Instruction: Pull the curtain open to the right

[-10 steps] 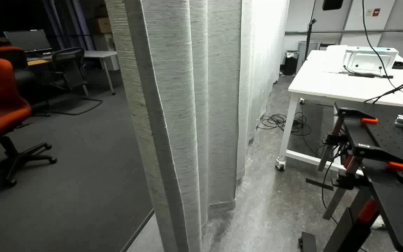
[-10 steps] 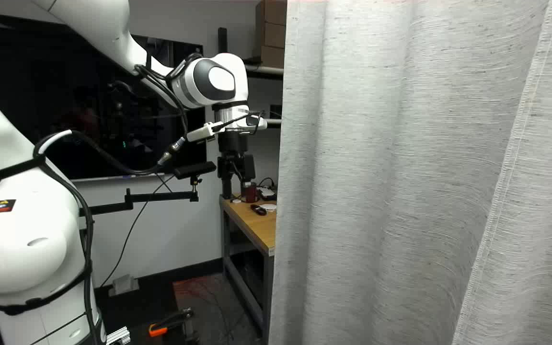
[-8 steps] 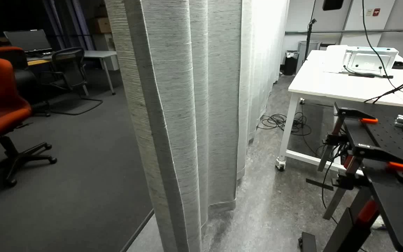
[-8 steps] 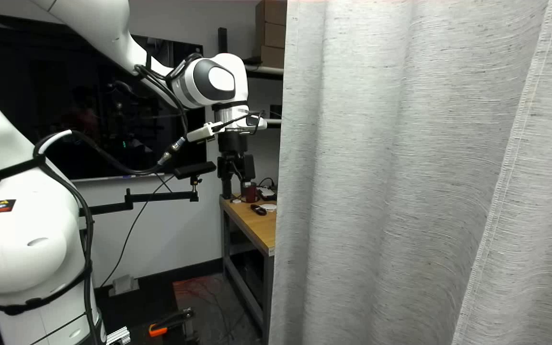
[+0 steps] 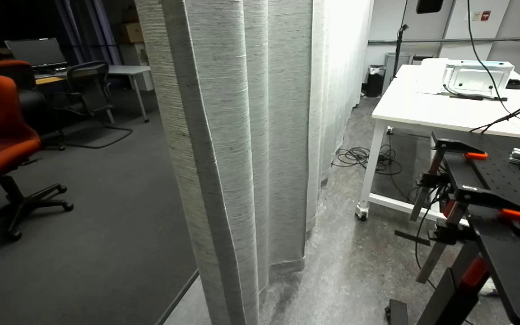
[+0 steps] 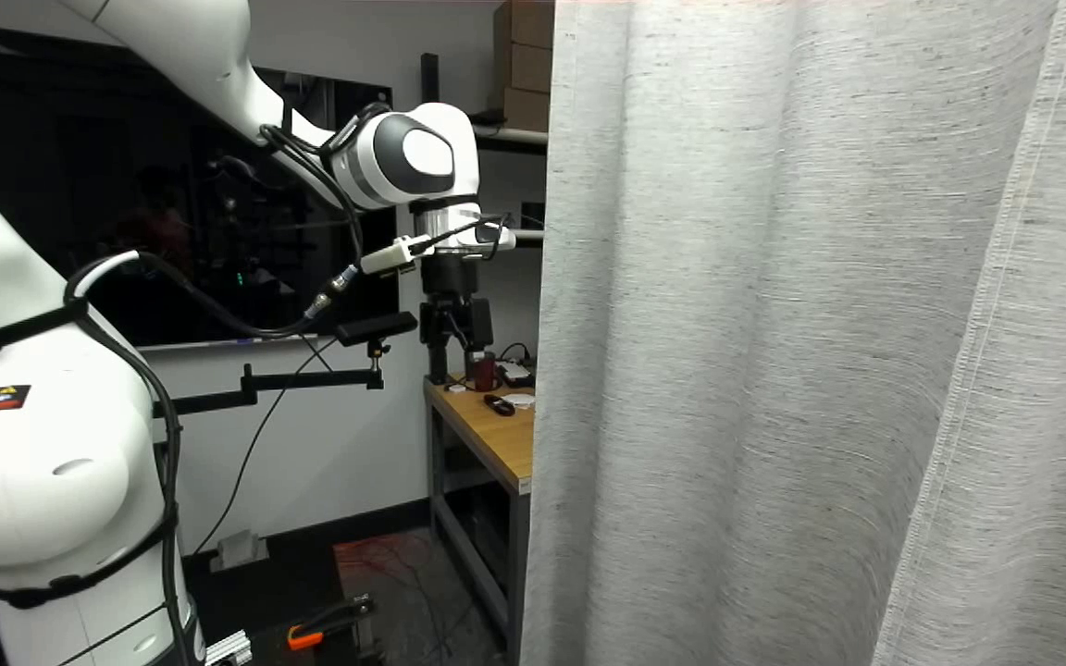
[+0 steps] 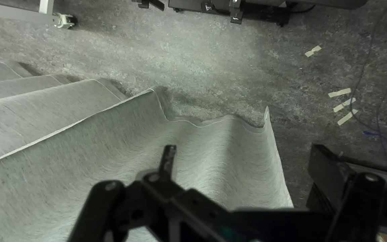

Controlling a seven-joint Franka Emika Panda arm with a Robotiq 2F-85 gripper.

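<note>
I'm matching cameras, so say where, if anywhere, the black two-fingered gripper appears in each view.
In an exterior view: gripper just left of centre, pointing down.
In an exterior view, light grey pleated fabric curtain central: not in it.
Wrist view: gripper across the lower part, open.
Shared landmark: that curtain.

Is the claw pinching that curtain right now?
No, in the wrist view the claw stands open, its fingers wide apart, not clamped on the curtain.

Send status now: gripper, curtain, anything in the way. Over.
Gripper open, holding nothing. Curtain hanging in pleats, ungripped. Looped cables on the ground close beside it in an exterior view; possible snag.
</note>
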